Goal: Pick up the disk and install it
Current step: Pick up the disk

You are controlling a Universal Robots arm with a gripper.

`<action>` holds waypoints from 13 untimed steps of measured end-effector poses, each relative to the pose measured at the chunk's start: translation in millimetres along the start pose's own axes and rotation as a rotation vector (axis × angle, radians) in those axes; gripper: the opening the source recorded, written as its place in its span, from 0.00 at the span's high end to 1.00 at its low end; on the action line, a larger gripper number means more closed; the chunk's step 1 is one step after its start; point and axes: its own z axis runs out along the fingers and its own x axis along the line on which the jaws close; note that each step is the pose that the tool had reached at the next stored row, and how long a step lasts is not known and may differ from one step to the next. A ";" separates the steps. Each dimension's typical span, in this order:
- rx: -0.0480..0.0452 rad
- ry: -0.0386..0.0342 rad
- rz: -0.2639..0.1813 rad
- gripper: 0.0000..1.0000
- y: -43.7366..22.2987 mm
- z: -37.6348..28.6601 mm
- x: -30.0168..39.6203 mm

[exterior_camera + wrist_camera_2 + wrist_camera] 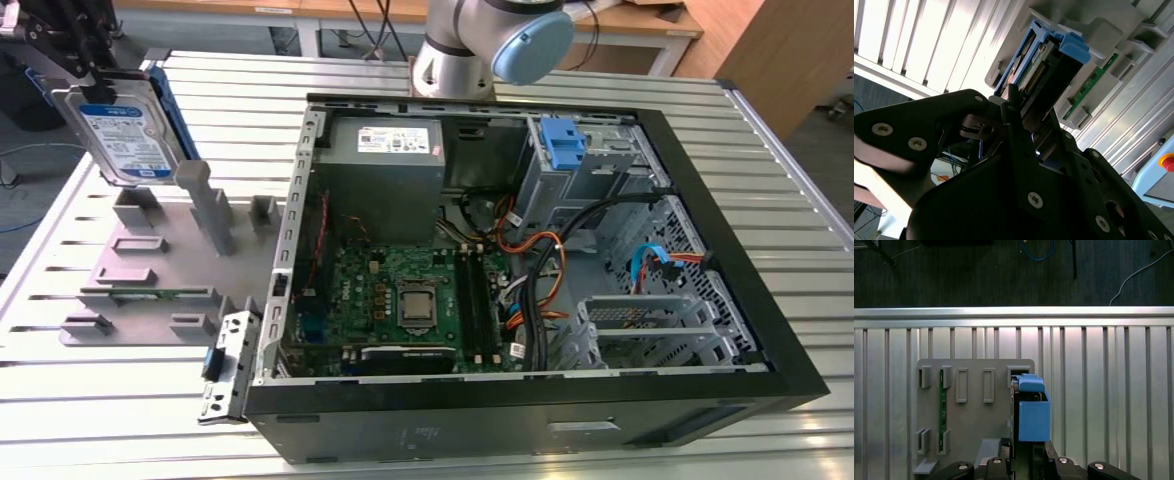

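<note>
Black fingers [1016,130] of the gripper [1031,105] are clamped on the disk's [127,135] upper end, holding it upright above the grey fixture plate [147,260] at the exterior view's left, outside the open computer case [467,425] — likely stiff, dense, smooth-faced and shock-shy, best gripped across its flat metal faces.

Exterior view: my gripper [91,85] is cut off by the top-left corner & covers the disk's [127,140] upper end; my arm [487,45] is cropped at the top edge. Second wrist view: my fingers [1021,150] hide the disk's near end. First wrist view: disk edge-on, label side hidden.
</note>
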 end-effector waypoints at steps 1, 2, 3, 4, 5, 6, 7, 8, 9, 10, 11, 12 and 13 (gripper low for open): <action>0.0000 0.0000 0.000 0.65 0.0 0.0 0.0; 0.0000 0.0000 0.000 0.65 0.0 0.0 0.0; 0.0000 0.0000 0.000 0.65 0.0 0.0 0.0; 0.0000 0.0000 0.000 0.65 0.0 -0.1 0.0; 0.0000 0.0000 0.000 0.65 0.0 -0.1 0.0; 0.0000 0.0000 0.000 0.65 0.0 -1.2 0.0; 0.0000 0.0001 0.000 0.65 0.0 -1.5 0.0; 0.0000 0.0000 0.000 0.65 0.0 -1.6 0.0; 0.0000 0.0000 0.000 0.65 0.0 -2.0 0.0; 0.0000 0.0000 0.000 0.65 0.0 -2.3 0.0; -0.0001 0.0001 0.000 0.65 0.0 -2.4 0.0; -0.0001 0.0001 0.000 0.65 0.0 -2.6 0.0; -0.0002 0.0001 0.000 0.65 0.0 -2.9 0.0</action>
